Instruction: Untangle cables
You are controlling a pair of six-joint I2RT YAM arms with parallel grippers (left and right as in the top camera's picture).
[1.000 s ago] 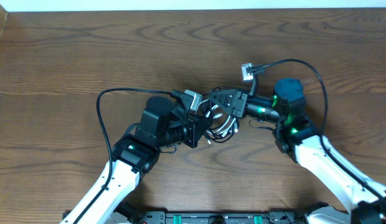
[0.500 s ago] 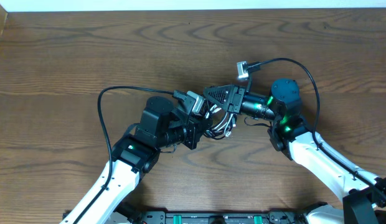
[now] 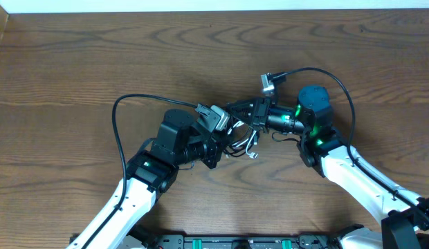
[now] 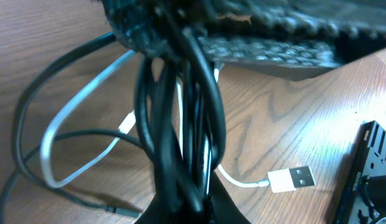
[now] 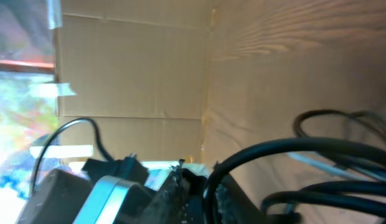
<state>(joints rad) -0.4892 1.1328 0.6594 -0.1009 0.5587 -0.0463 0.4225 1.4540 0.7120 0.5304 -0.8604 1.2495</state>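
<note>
- Holding the knot just right of centre above the table (image 3: 97, 55), your left gripper (image 3: 221, 135) was clamped tight on a bunch of black cables (image 4: 180, 137).
- Looping out at nine o'clock of that bunch was the white cable (image 4: 75, 118); its USB plug (image 4: 292, 178) hung above the wood at four o'clock.
- At two o'clock of the bunch, your right gripper (image 3: 236, 110) pointed toward nine o'clock, right against the black cables. I cannot tell whether its jaws gripped anything or merely stood narrow.
</note>
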